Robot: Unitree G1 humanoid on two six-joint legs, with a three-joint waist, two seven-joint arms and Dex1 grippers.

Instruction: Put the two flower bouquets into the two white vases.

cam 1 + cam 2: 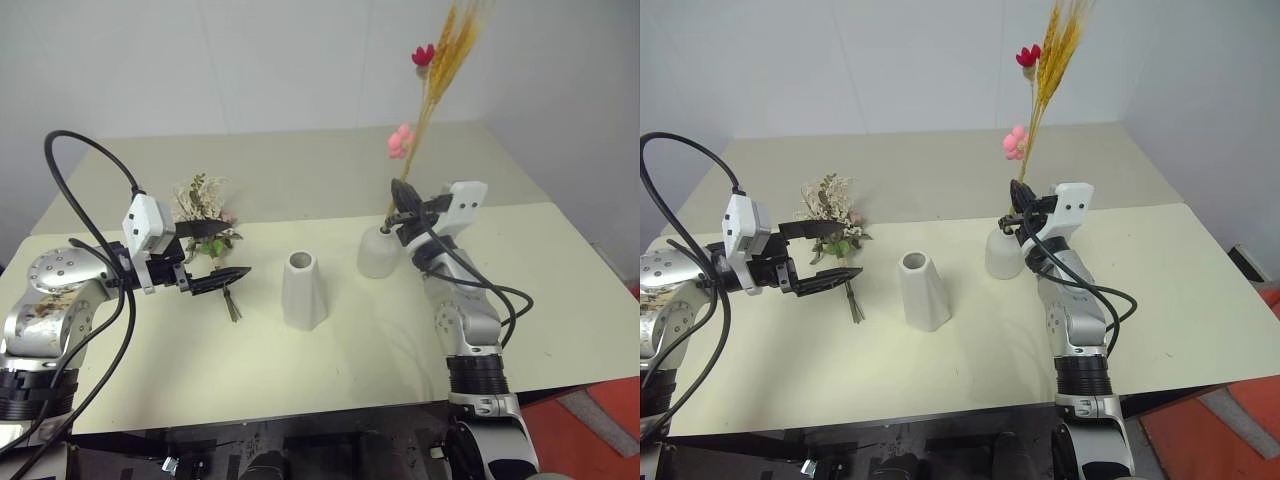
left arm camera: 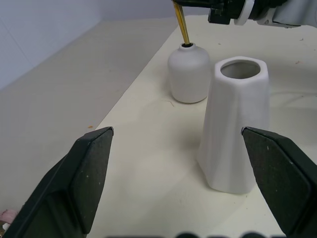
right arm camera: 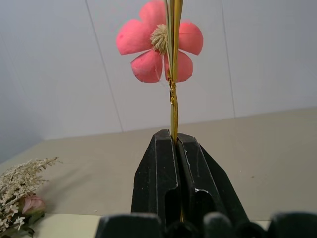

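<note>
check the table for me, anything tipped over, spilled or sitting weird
Nothing is spilled or broken. Both white vases stand upright: the tapered one is empty, and the rounded one has the yellow-orange plume's stem in its mouth. The cream-white bouquet lies flat on the table, not yet in a vase.

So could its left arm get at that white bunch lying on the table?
Probably yes: the left gripper hangs open right by the cream-white bunch, its stems lying beside the jaws, with nothing between them.
</note>
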